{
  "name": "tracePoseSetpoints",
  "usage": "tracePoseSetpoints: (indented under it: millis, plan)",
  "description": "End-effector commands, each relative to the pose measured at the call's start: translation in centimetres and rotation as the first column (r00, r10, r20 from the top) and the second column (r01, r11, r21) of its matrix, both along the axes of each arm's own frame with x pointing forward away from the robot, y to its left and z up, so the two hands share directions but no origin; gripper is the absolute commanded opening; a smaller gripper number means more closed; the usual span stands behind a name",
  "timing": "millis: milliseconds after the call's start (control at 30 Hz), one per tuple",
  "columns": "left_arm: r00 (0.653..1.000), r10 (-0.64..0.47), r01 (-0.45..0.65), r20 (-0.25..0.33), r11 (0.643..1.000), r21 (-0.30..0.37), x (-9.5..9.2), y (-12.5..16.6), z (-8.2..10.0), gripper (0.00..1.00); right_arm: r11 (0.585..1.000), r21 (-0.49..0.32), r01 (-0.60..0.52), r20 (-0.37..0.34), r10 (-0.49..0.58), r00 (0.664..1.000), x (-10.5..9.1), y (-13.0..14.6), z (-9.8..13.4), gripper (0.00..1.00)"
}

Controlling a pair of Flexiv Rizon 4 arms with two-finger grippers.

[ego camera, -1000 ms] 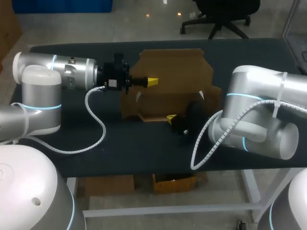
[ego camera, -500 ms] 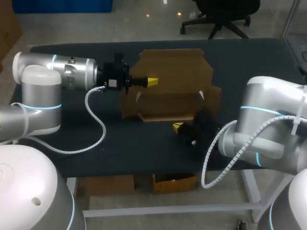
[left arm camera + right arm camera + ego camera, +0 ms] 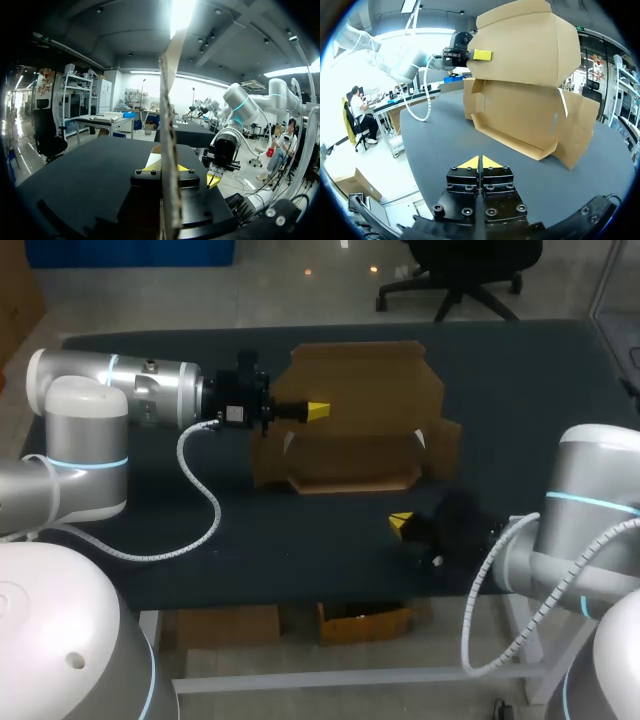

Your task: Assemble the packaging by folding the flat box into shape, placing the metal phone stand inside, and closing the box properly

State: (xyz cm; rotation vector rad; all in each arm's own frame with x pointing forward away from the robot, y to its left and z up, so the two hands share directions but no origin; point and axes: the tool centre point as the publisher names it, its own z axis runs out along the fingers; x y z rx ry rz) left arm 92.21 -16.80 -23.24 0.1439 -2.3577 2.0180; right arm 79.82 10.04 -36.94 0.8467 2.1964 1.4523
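One retreat: right hand [image 3: 400, 523] from box [image 3: 360, 390]

left arm [image 3: 110, 390]: silver-white rounded shells, glowing cyan joint rings | white spiral-wrapped cable [image 3: 216, 512] off its wrist | right arm [image 3: 600, 530]: matching silver-white shells, cyan rings | second spiral-wrapped cable [image 3: 468, 635], white | left gripper [image 3: 317, 411], right gripper [image 3: 480, 162]: black blocks, dark hex screws, bright yellow wedge-shaped tips
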Motion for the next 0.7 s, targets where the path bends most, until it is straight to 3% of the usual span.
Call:
tracePoseSetpoints:
  millis: [33,233,467,600,700]
  plan:
    - [1.0,0.001,-0.001,0.001,1.0,0.0,-0.1,0.1,-0.3,0.0,0.999,0.027,-0.045,0.003,0.045,0.999,-1.1,-3.0,1.1,0.03]
    - [1.0,0.001,-0.001,0.001,1.0,0.0,-0.1,0.1,-0.3,0.0,0.997,0.007,-0.079,0.011,0.079,0.997,-1.1,-6.0,1.5,0.11]
    - [1.0,0.001,-0.001,0.001,1.0,0.0,-0.1,0.1,-0.3,0.0,0.993,-0.009,-0.121,0.011,0.121,0.993,-0.5,-9.3,1.8,0.13]
    - [1.0,0.001,-0.001,0.001,1.0,0.0,-0.1,0.1,-0.3,0.0,0.989,-0.029,-0.148,0.012,0.149,0.989,-0.1,-10.5,1.9,0.24]
    - [1.0,0.001,-0.001,0.001,1.0,0.0,-0.1,0.1,-0.3,0.0,0.985,-0.046,-0.168,0.014,0.169,0.986,0.2,-11.1,1.9,0.26]
